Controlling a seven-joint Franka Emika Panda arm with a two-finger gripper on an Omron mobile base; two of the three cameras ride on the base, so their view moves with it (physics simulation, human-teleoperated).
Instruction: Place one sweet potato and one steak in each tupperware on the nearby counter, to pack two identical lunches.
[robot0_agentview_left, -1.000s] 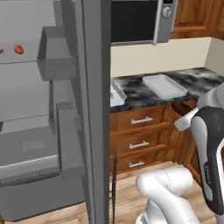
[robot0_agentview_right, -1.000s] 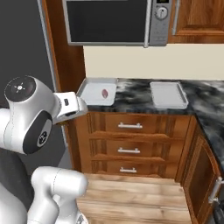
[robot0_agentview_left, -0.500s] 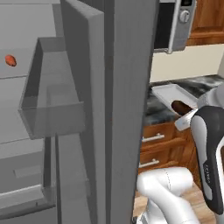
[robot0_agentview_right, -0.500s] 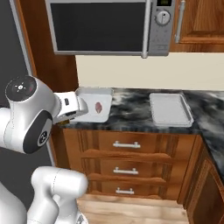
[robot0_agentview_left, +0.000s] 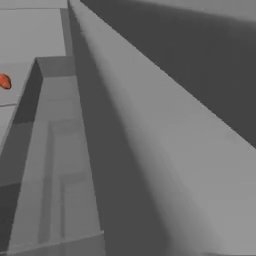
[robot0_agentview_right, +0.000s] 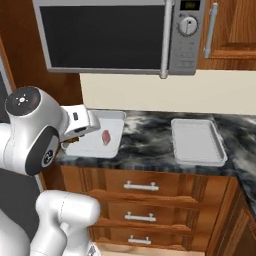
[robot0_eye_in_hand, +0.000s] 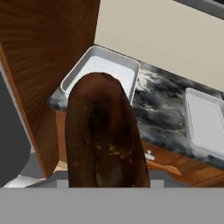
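My gripper (robot0_agentview_right: 73, 138) is shut on the dark brown sweet potato (robot0_eye_in_hand: 103, 135), which looms large in the hand view and hides the fingertips. In the right base view the hand hovers at the left edge of the left tupperware (robot0_agentview_right: 95, 146), where a pale pink steak (robot0_agentview_right: 106, 136) lies. The right tupperware (robot0_agentview_right: 197, 141) holds nothing. Both trays rest on the marbled counter (robot0_agentview_right: 147, 145). From the hand I see the left tupperware (robot0_eye_in_hand: 101, 70), the right tupperware (robot0_eye_in_hand: 205, 122) and the counter (robot0_eye_in_hand: 162, 109). An orange-red sweet potato (robot0_agentview_left: 4, 81) lies on a fridge shelf.
A grey fridge door (robot0_agentview_left: 165, 150) stands very close to the left base camera. A microwave (robot0_agentview_right: 120, 35) hangs above the counter, beside a wooden cabinet (robot0_agentview_right: 232, 30). Drawers with silver handles (robot0_agentview_right: 141, 187) sit below. A wooden side panel (robot0_eye_in_hand: 39, 57) rises left of the trays.
Both base views have shifted: the base has driven closer to the counter, so the trays look larger and the fridge door crowds the left view. The grip on the brown sweet potato is unchanged.
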